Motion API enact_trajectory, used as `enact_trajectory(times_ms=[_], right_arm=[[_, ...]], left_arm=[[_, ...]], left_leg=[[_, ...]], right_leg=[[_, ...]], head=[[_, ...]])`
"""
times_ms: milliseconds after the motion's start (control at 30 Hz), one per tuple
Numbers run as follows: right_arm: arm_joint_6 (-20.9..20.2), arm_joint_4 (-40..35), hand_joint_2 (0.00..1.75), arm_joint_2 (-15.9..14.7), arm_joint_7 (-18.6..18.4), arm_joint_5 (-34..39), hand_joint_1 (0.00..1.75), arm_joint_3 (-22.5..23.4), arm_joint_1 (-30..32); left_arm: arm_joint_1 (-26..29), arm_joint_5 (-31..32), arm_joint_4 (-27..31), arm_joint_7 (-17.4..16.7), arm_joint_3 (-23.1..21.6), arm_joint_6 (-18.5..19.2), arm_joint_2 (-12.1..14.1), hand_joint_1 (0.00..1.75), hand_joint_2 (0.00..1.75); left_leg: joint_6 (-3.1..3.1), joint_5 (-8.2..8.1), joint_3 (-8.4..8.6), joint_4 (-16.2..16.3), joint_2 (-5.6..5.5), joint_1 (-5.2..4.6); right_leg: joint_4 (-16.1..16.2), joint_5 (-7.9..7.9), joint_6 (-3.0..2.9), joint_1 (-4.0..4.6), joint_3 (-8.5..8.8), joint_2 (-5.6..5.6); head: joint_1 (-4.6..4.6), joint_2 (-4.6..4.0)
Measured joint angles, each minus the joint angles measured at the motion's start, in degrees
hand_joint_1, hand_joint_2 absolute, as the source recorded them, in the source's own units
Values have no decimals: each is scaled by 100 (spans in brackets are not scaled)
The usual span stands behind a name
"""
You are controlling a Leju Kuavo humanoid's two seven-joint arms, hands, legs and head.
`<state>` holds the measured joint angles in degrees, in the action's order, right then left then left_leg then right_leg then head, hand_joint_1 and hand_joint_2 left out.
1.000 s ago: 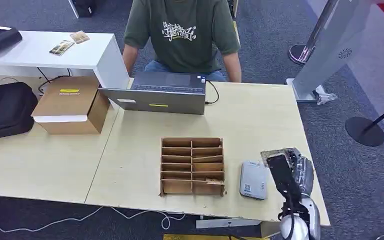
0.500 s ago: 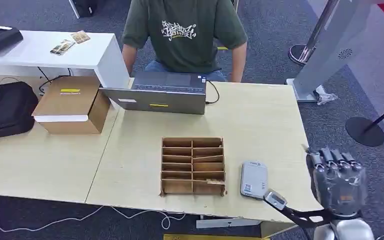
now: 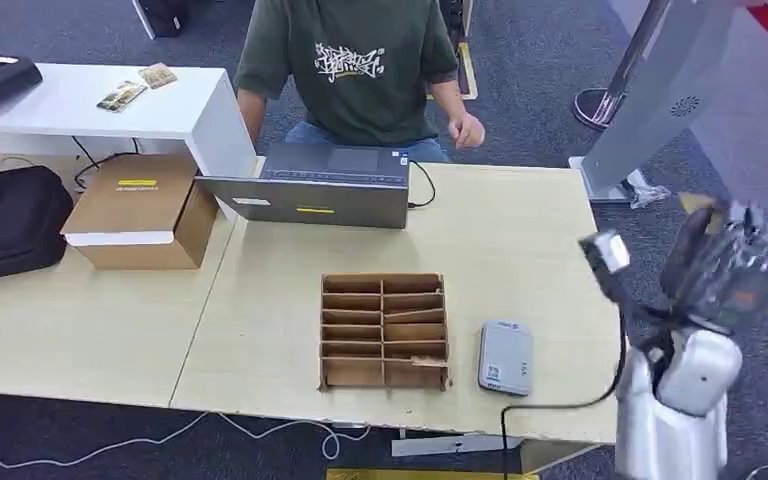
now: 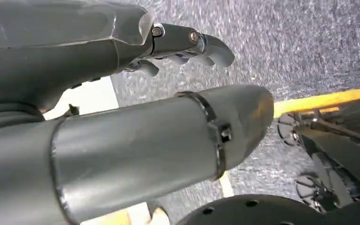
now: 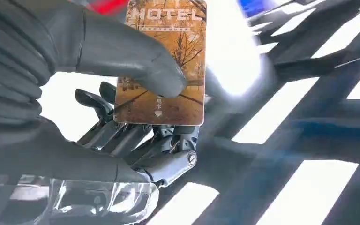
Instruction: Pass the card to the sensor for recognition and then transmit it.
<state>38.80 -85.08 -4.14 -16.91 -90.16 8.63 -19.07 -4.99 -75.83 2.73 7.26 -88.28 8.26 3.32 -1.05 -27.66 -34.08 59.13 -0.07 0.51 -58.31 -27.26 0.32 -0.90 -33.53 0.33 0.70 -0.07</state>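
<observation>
My right hand (image 3: 730,262) is raised beyond the table's right edge, level with the table's middle. It pinches an orange-brown hotel card (image 5: 166,61) between the thumb and the fingers; the card's edge (image 3: 698,201) peeks above the hand in the head view. The sensor, a flat grey card reader (image 3: 506,357), lies near the table's front edge, right of a cardboard slot organiser (image 3: 384,331). My left hand (image 4: 187,42) hangs over grey carpet, its fingers apart from the thumb and holding nothing.
A person in a green shirt (image 3: 360,60) sits behind a grey laptop (image 3: 318,187), one hand (image 3: 467,130) lifted above the table's far edge. A cardboard box (image 3: 140,210) and black bag (image 3: 10,220) sit left. A silver stand (image 3: 650,90) rises at the right.
My right arm has swung up from beside the card reader at the table's front edge to high past the right edge. The person has leaned and lifted a hand.
</observation>
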Motion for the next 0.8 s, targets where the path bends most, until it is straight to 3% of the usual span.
enact_trajectory(times_ms=[67,100,133,167,233,333,533,800], right_arm=[[-2,556,175,-242,-1813,-4,175,-1495,-744],[-2,866,175,-284,-2249,-4,175,-2206,-1051],[-2,1224,175,-338,-2332,2,175,-2911,-1315],[-2,1548,175,-342,-2041,2,175,-3507,-1575],[-2,2075,175,-358,-1221,2,175,-4142,-2060],[-2,2737,175,-268,-885,15,175,-4242,-2606],[-2,3696,175,-91,-820,4,175,-4360,-3220],[0,4391,175,45,-824,4,175,-4570,-3518]], left_arm=[[-15,213,11,-22,0,4,28,0,0],[-42,296,20,-59,0,9,50,0,0],[-80,367,35,-100,0,13,59,0,0],[-120,422,53,-125,0,18,79,0,0],[-127,473,77,-151,0,33,90,0,0],[-128,481,116,-212,0,44,90,0,0],[-157,580,142,-223,0,55,114,0,0],[-193,641,157,-310,0,81,116,0,0]], left_leg=[[-11,2,22,1,19,8],[-16,6,36,2,31,7],[-25,14,39,3,35,7],[-25,28,64,4,15,13],[-34,38,52,5,-20,21],[-35,37,35,4,-44,22],[-33,35,33,3,-35,14],[-33,35,33,5,-42,15]], right_leg=[[4,12,-18,6,-7,20],[4,16,-20,5,-12,38],[3,19,-19,3,-16,46],[-1,19,-19,7,-21,29],[-6,19,-20,15,-26,0],[-9,17,-21,18,-25,-25],[-2,16,-19,16,-26,-20],[0,18,-18,16,-25,-26]], head=[[-33,0],[-15,-2],[-13,0],[-7,-2],[-9,0],[-13,0],[-13,0],[-13,0]])
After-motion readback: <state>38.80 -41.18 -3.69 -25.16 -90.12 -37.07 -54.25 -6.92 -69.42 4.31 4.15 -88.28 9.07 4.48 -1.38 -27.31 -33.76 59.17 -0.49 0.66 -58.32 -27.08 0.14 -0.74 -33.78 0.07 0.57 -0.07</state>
